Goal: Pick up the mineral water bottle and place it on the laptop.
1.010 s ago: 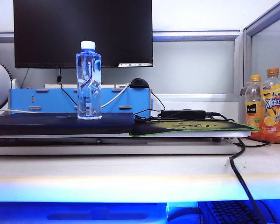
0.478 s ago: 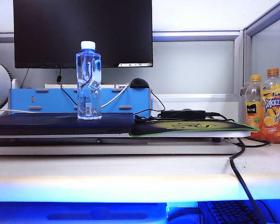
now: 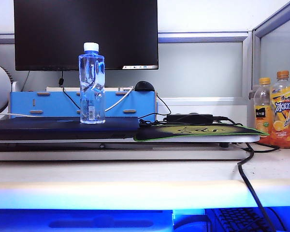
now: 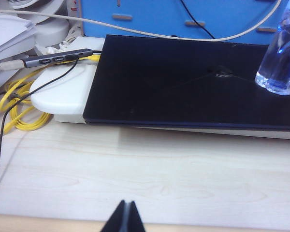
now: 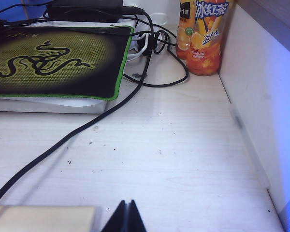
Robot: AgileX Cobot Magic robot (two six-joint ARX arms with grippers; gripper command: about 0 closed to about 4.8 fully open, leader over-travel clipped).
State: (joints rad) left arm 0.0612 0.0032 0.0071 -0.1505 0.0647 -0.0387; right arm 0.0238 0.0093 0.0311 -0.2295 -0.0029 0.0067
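We see the mineral water bottle (image 3: 92, 83) upright on the laptop (image 3: 63, 128).
Its label is perhaps unreadable, barcode aside; left gripper (image 4: 125, 217) and right gripper (image 5: 125, 216), largely cropped, fingers pressed together, empty, above the desk.

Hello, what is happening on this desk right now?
Nothing is being handled now. The small clear plastic mineral water bottle stands upright on the flat dark laptop. The left gripper and the right gripper hang over the pale desk in front, both with jaws shut and empty, away from the bottle.
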